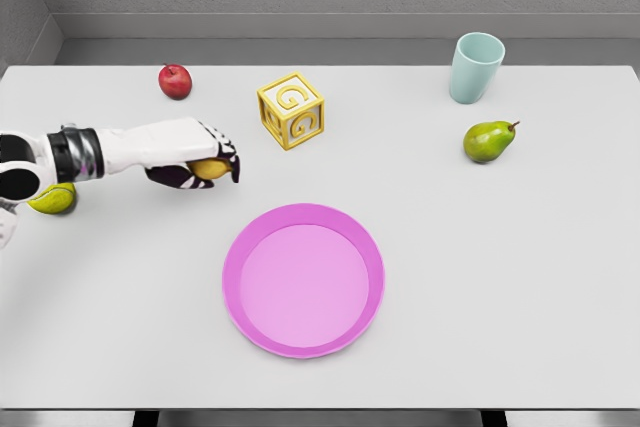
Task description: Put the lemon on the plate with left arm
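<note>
My left hand (205, 165) reaches in from the left edge and is curled around a yellow lemon (210, 169), which peeks out between the dark fingers. The hand hovers above the white table, up and to the left of the pink plate (250, 317). The plate lies flat at the centre front with nothing on it. My right arm does not show.
A red apple (175, 81) sits at the back left, a yellow letter cube (291, 110) behind the hand, a pale green cup (475, 67) at the back right, a green pear (489, 140) on the right. A yellow-green tennis ball lies under my left forearm.
</note>
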